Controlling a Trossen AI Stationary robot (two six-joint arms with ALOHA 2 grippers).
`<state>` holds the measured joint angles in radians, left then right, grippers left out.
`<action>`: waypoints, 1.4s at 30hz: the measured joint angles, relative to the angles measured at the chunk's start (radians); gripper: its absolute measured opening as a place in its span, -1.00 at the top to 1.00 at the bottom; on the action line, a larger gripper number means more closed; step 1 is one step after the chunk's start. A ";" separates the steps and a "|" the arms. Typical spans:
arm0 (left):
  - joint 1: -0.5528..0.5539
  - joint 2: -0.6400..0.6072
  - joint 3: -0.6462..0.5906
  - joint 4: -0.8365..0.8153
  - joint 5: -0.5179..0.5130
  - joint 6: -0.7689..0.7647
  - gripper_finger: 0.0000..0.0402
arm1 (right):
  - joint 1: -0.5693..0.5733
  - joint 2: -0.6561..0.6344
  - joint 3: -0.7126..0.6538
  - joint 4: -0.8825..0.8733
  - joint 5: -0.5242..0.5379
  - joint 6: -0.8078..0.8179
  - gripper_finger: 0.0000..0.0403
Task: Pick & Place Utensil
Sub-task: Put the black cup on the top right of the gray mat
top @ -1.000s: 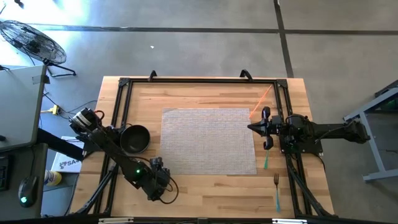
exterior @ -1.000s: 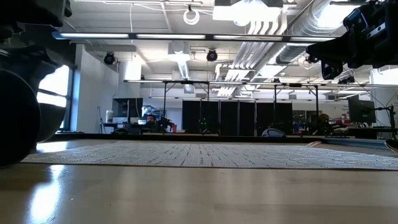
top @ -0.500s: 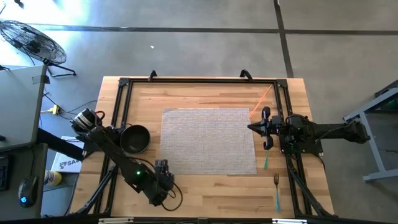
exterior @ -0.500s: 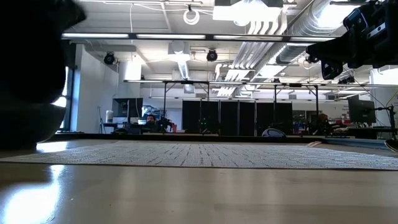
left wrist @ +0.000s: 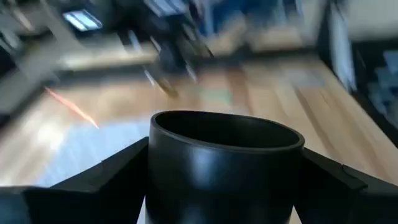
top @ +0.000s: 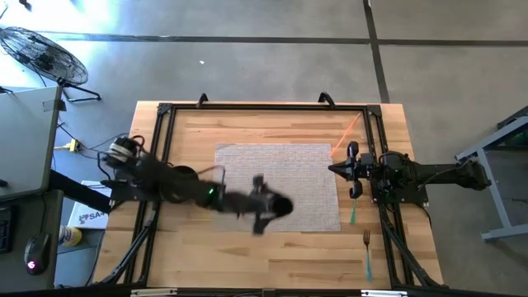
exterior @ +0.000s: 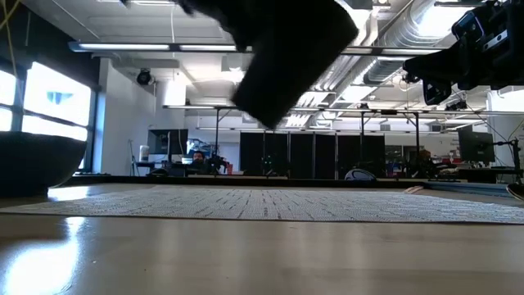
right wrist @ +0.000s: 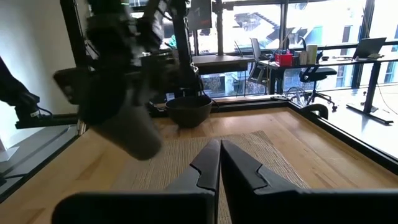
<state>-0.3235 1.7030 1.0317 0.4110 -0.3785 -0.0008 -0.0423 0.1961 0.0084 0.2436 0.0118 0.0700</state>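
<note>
Wooden butcher-block table [top: 272, 247] with a black metal frame [top: 161, 124] around its edge is your whole working field, and the grey woven placemat [top: 305, 177] fills its centre. Your left gripper [top: 262, 208] is over the near middle of that mat, clamped on a dark round cup [left wrist: 224, 168]; the arm is blurred, so I can only guess at its height above the mat. The utensils you want lie on the far right: a teal-handled fork [top: 367, 252] near the front right corner, well apart from the cup, a thin orange stick-like utensil [top: 348, 132] by the mat's back right corner, and what looks like another teal handle [top: 352, 216] just beside the mat's right edge. Your right gripper [top: 353, 171], fingers pressed together and empty, hangs above the mat's right edge, near those pieces. That is the likely trouble: carry the cup much farther right and the two arms could meet, or the cup could sweep a utensil off the table. The dark round bowl [top: 183, 180] sits left of the mat, under the left arm's link, so a low return could clip it. Open room remains on the bare wood in front of the mat and behind it.
</note>
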 joint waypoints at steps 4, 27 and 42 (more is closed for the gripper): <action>0.153 0.102 -0.023 0.300 0.153 0.017 -0.57 | 0.000 0.000 0.000 0.000 0.000 0.000 0.98; 0.502 0.665 0.482 0.580 0.306 -0.117 -0.58 | 0.000 0.000 0.000 0.000 0.000 0.000 0.98; 0.501 0.851 0.715 0.580 0.238 -0.161 -0.59 | 0.000 0.000 0.000 0.000 0.000 0.000 0.97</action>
<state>0.1772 2.5536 1.7464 0.9910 -0.1402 -0.1622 -0.0422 0.1963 0.0085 0.2436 0.0116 0.0704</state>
